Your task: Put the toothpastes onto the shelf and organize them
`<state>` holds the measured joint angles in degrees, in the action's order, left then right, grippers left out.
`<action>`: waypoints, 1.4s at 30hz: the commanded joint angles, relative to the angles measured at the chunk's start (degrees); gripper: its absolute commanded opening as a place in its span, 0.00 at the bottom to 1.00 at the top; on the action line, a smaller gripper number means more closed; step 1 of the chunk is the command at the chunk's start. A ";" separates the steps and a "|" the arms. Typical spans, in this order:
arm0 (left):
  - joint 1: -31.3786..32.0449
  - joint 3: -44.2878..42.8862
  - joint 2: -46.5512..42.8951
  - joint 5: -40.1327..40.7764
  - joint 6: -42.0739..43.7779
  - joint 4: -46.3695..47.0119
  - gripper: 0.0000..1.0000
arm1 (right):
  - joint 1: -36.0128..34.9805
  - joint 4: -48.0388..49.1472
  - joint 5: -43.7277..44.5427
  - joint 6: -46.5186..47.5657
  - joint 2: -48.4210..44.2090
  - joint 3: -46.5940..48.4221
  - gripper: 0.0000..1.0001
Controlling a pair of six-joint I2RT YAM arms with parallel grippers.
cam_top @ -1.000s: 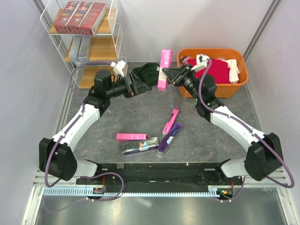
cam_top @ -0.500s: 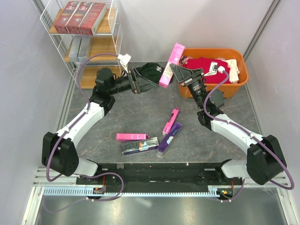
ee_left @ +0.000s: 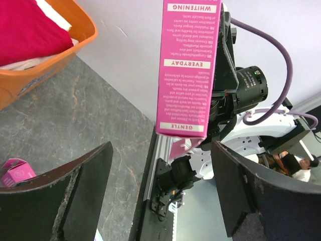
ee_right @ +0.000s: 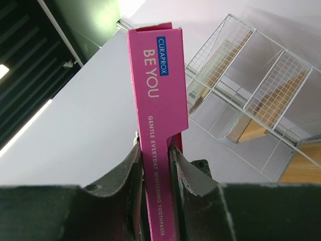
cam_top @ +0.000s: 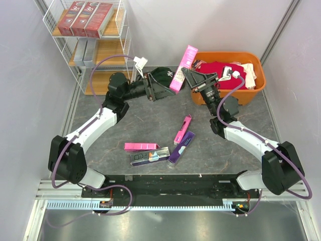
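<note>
My right gripper (cam_top: 185, 75) is shut on a hot pink toothpaste box (cam_top: 182, 68), held in the air and tilted, next to the orange tub. The right wrist view shows the box (ee_right: 158, 100) pinched between the right gripper (ee_right: 156, 150) fingers. My left gripper (cam_top: 167, 89) is open just left of the box's lower end. In the left wrist view the box (ee_left: 188, 65) hangs just beyond the gap of the left gripper (ee_left: 160, 186), touching neither finger (ee_left: 65, 196). The shelf (cam_top: 120, 37) stands at the back left with dark red boxes (cam_top: 84, 19) on top and silver-grey boxes (cam_top: 86, 51) below.
Four more boxes lie on the table near the front: pink (cam_top: 142, 146), holographic (cam_top: 150, 155), purple (cam_top: 181, 147) and a smaller pink one (cam_top: 182, 129). An orange tub (cam_top: 253, 93) of clothes is at the back right. A dark green cap (cam_top: 163, 74) lies behind my left gripper.
The right arm raised and tilted the pink box. The left gripper moved right toward the box's lower end, and its jaws narrowed a little.
</note>
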<state>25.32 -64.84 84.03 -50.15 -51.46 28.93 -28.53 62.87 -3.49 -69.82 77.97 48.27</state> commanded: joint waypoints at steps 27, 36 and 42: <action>2.54 -3.98 -4.75 9.99 4.09 -3.87 0.28 | 1.82 4.10 -2.75 -4.71 -0.10 0.86 0.71; -2.90 0.14 -10.10 4.72 5.93 -10.29 0.28 | 2.43 3.57 -5.56 -4.62 1.48 1.39 0.98; -11.68 7.26 -16.34 -1.25 5.93 -13.98 0.28 | 2.78 3.40 -7.15 -5.41 3.06 1.56 0.98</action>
<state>18.13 -60.51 72.58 -45.89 -48.05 16.29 -26.11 63.81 -8.56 -74.54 80.03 48.29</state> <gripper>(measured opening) 0.417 0.981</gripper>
